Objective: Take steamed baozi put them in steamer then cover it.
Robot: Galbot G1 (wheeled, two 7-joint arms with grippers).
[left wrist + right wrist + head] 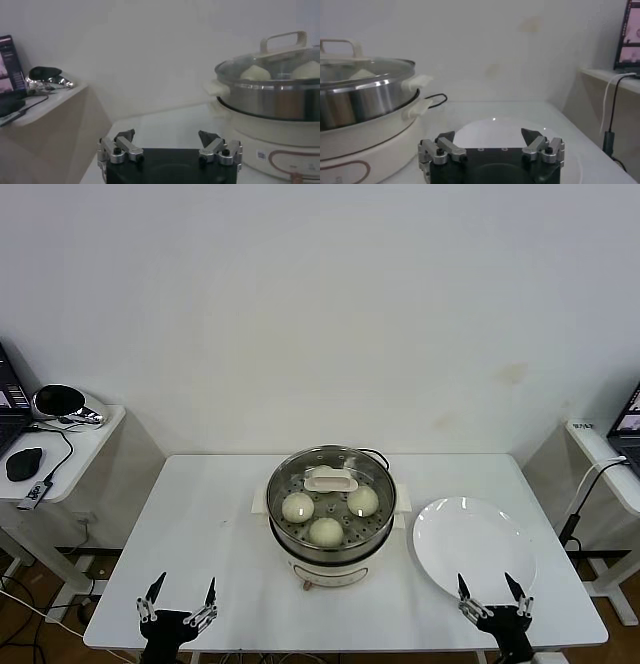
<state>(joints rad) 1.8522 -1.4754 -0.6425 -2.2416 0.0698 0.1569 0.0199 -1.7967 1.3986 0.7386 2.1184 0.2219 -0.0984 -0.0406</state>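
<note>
- Head view: steamer [331,519] sits mid-table [210,514] with the cover [330,481] already on it. Three baozi [298,506] show through the glass; a fourth may lie under the cream handle, cannot confirm. White plate [475,544] to the robot's right is bare. Left gripper [178,601] hangs at the near edge, jaws spread, holding nothing; right gripper [492,596] likewise, over the plate's near rim. Task looks essentially complete.
- Risk, judged: any lowering of the right arm could clip the plate rim and slide it. This is the only view giving the bun count and the lid centred on the pot.
- Left wrist view: left gripper [169,142] released, well apart from the steamer [272,100]. Cover [270,62] appears to sit level on the rim, handle upright, buns [255,73] just beneath. Risk: a sideways sweep would strike the pot handle and unseat the lid.
- Right wrist view: right gripper [491,141] released, plate [510,135] well below its fingertips. Shows a black cable [436,100] behind the steamer [365,95], a snag hazard barely visible from above.
</note>
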